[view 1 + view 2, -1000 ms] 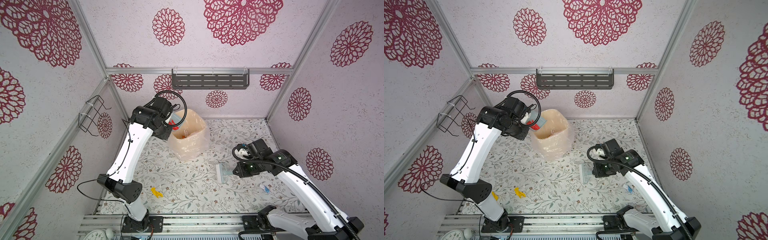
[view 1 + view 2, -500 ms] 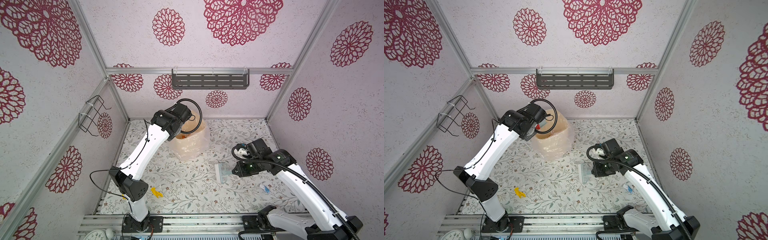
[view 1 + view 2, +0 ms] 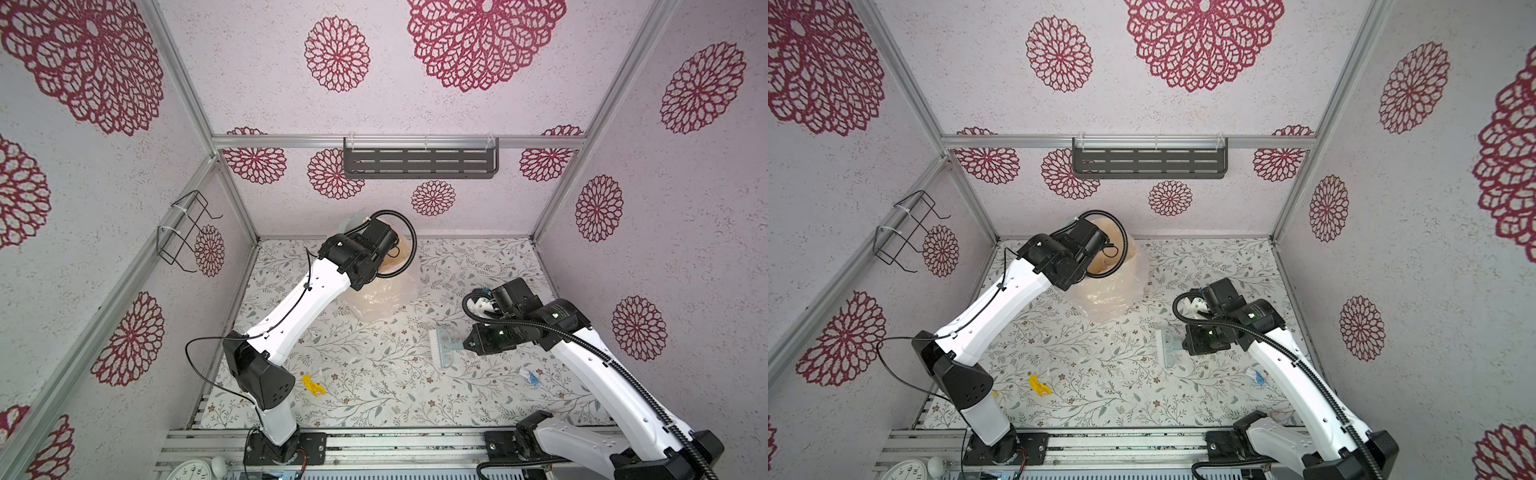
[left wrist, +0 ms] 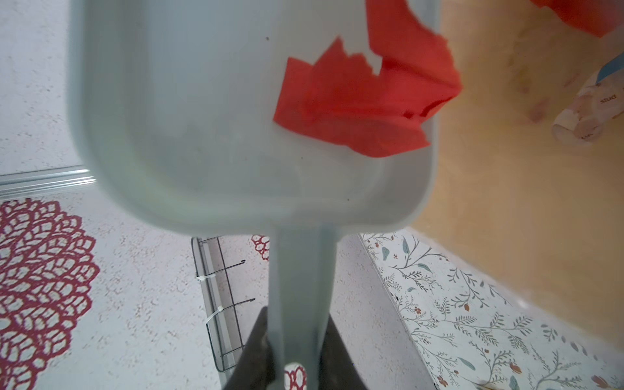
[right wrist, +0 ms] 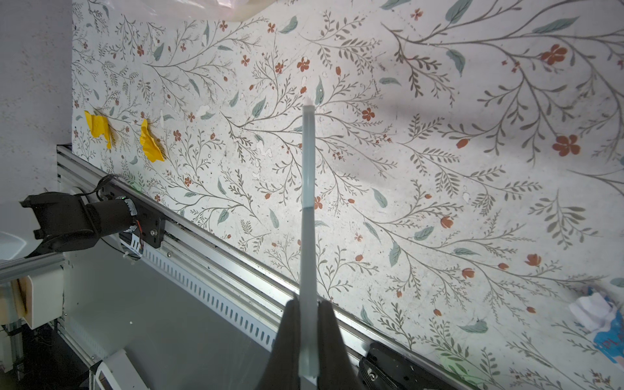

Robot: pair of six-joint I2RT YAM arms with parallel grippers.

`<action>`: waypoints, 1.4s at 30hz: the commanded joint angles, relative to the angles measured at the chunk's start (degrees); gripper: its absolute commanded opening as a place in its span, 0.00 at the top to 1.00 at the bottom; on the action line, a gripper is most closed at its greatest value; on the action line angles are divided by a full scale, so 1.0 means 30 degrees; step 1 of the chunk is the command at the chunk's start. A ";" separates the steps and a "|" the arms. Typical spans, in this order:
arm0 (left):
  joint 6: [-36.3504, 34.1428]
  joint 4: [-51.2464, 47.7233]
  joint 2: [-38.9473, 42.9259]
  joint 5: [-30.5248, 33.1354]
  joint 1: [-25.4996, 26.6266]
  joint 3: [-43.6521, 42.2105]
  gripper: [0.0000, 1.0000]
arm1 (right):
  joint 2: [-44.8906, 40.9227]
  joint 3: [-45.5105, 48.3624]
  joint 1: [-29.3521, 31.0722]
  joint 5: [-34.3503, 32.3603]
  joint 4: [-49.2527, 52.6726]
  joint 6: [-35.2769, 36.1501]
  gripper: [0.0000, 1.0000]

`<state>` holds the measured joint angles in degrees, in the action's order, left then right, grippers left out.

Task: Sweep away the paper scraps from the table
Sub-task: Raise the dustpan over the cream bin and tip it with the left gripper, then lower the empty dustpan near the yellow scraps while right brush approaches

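My left claw (image 4: 297, 358) grips the dustpan (image 4: 219, 118) by its handle. Since a second ago that arm has turned its wrist, and the pan is now over the bag (image 3: 386, 295) at far centre. Red scrap (image 4: 354, 111) sits at the pan's edge, over the bag. Right claw (image 5: 308, 337) is clamped on the brush (image 3: 442, 347), unmoved, mid-right over the table (image 3: 374, 399). Yellow scraps (image 5: 150, 141) near left and white-blue scrap (image 3: 530, 375) near right are unchanged.

Twin high views down on the table (image 3: 415, 399); two close wrist views.
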<state>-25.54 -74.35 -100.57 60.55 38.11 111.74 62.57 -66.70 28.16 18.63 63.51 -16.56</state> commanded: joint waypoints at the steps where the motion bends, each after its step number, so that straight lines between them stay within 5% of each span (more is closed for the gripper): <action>1: -0.0628 0.0795 0.0598 0.0703 0.0216 -0.0304 1.00 | -0.0291 -0.0120 -0.0129 0.0321 -0.0163 0.0206 1.00; 11: -0.0454 0.0801 0.0921 0.0692 0.0276 -0.0323 1.00 | -0.0237 0.0208 -0.0090 0.0806 -0.0669 -0.0005 1.00; 16: 0.2491 -0.0435 0.1425 -0.1373 0.0188 0.1089 1.00 | -0.0664 0.1333 0.0447 0.1663 -0.2594 -0.1233 1.00; 32: 1.2493 0.1227 1.0777 -1.0548 -0.0074 -0.6229 1.00 | 0.2166 0.4092 1.0938 0.0064 -1.6138 -0.8726 1.00; 42: 1.4811 0.0995 1.4003 -1.2662 -0.0358 -0.9475 1.00 | 0.7585 0.1317 1.3306 0.0070 -1.9954 -0.8811 1.00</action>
<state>15.27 -72.23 -60.25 25.65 37.54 84.29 83.96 -59.18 67.37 19.51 9.82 -42.17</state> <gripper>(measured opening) 0.208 0.086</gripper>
